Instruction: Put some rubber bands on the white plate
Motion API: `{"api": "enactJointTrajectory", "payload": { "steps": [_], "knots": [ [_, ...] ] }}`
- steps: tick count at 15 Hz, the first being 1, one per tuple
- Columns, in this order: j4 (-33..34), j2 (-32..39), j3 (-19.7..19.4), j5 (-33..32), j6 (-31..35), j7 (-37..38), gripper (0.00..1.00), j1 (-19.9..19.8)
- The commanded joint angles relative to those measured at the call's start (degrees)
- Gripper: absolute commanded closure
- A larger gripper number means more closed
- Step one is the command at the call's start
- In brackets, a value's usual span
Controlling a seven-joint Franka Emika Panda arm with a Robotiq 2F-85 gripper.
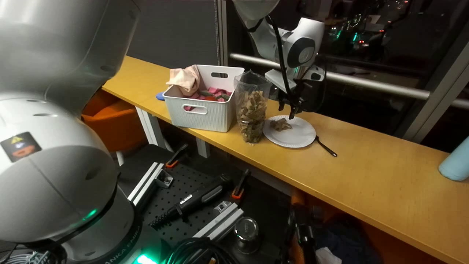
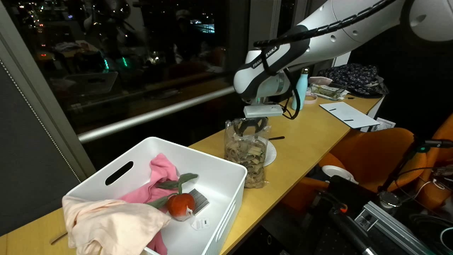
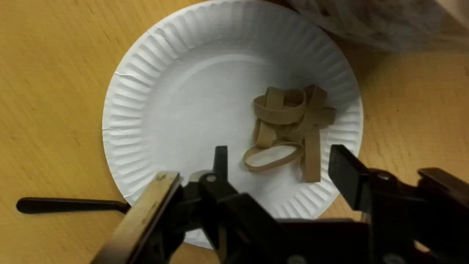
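End effector (image 3: 280, 161) empty, jaws wide apart above the white plate (image 3: 194, 102)

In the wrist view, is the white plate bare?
No, a loose pile of tan rubber bands lies on the white plate, off its centre.

the end effector (image 3: 281, 167), spread wide, hangs over rubber bands (image 3: 280, 115) heaped on the white plate (image 3: 190, 113).

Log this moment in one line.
Gripper: open, above white paper plate | tan rubber bands: on plate | clear bag of rubber bands: upright beside plate
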Motion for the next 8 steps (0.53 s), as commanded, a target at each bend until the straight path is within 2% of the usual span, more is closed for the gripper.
{"api": "enactJointTrajectory", "payload": {
  "steps": [1,8],
  "knots": [
    [-4.44,-4.30,-2.99,-4.25,-1.56,4.30,0.01,2.76],
    [-18.67,-20.96,-7.67,-12.52,0.37,10.59,0.00,5.95]
  ]
}}
